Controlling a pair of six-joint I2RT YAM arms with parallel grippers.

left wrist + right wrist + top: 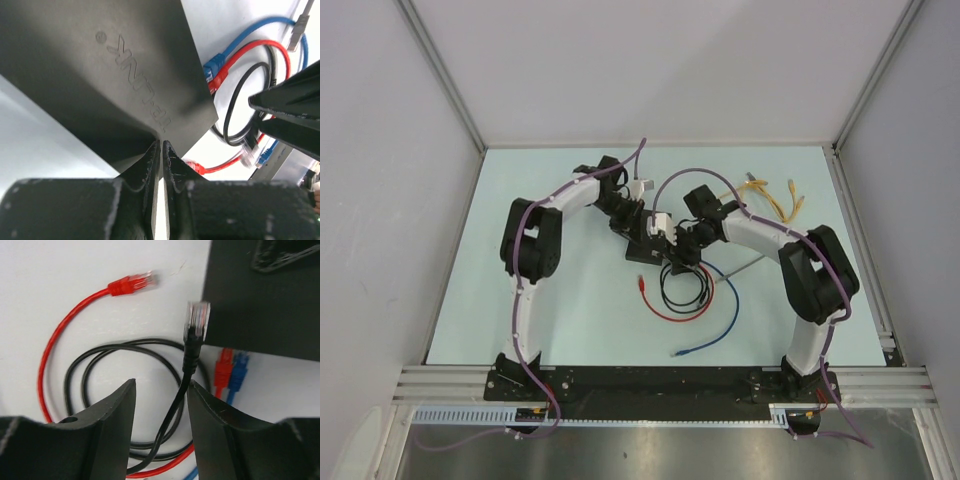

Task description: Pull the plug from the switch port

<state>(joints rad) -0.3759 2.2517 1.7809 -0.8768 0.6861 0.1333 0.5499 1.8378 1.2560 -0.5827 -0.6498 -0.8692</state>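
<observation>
White arms [525, 320], black joints [530, 242], purple cables [692, 171]

I see a pale blue-green counter [570, 310] with a red cable [665, 317] and a black cable [663, 288] looped together near its middle, just nearside of the switch [640, 252]. A blue cable [688, 351] trails nearer still, and yellow cables [775, 200] lie far right, well apart.

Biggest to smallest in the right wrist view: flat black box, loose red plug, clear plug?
1. Flat matte-black switch box.
2. Tie: loose red plastic plug and clear plug on black cable; nearness unsure.
</observation>
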